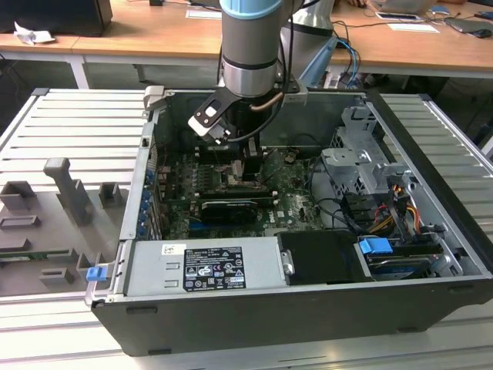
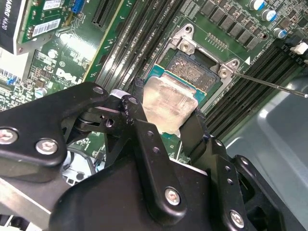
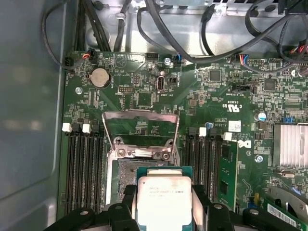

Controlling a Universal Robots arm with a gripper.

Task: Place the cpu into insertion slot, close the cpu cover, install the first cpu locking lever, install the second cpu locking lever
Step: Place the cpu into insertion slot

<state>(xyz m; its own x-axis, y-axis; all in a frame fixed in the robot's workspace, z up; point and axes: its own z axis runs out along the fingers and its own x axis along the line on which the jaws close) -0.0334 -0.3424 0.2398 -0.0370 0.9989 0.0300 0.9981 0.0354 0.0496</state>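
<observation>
silver arm [image 1: 248, 77] with blue band, black screw-studded fingers [image 2: 148, 144]

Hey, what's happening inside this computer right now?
The arm's gripper is shut on the cpu, holding it just over the insertion slot on the green motherboard inside the open computer case. The cpu cover stands flipped open, and the chip is not yet seated.

Lab workshop: opened computer case [image 1: 293, 308] on slatted bench [image 1: 77, 131], wooden desks [image 1: 154, 35] behind.

wooden desks [image 1: 154, 38] behind (slatted grey worktable [image 1: 77, 123])
</observation>
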